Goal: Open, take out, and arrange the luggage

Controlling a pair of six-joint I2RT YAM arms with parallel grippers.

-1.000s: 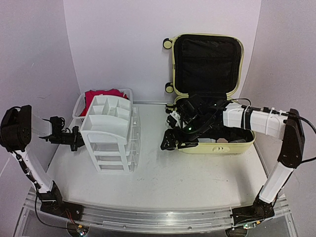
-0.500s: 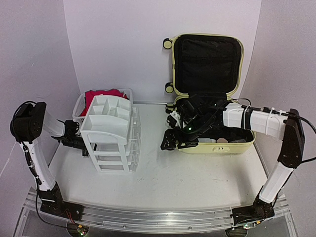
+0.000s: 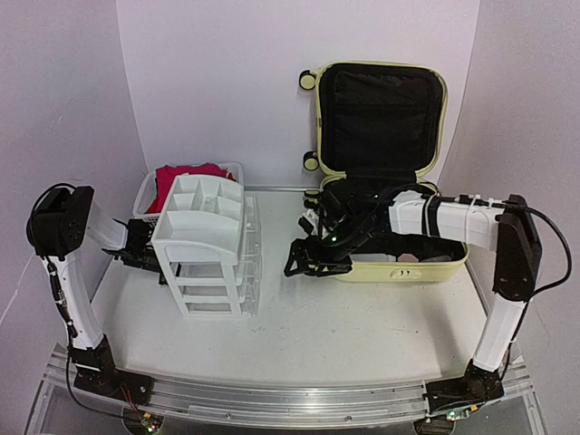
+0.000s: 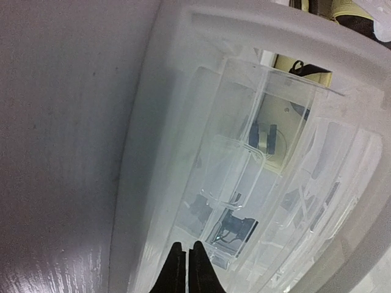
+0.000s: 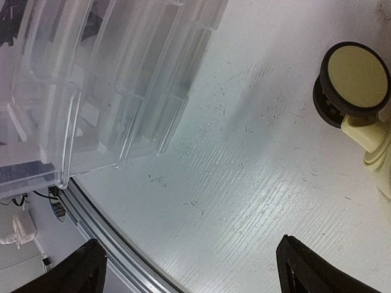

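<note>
Since a second ago, my left fingers [image 4: 177, 273], clenched empty, have reached the drawer unit [image 3: 207, 258] from 9 o'clock, and my right fingers [image 5: 303, 268], spread, have slid toward 9. The suitcase [image 3: 385, 118] stands open at 2 o'clock on the counter [image 3: 317, 317]. The basket [image 3: 143, 198] holds red cloth [image 3: 186, 172].

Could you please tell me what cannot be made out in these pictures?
Top view: what lies in the lower half of the luggage; the right arm covers it.
Top view: the basket below the red cloth; the drawer organiser blocks it.
Left wrist view: whether the left gripper touches the organiser; too close, blurred.
Right wrist view: luggage cut by the edge; only a wheel shows.
</note>
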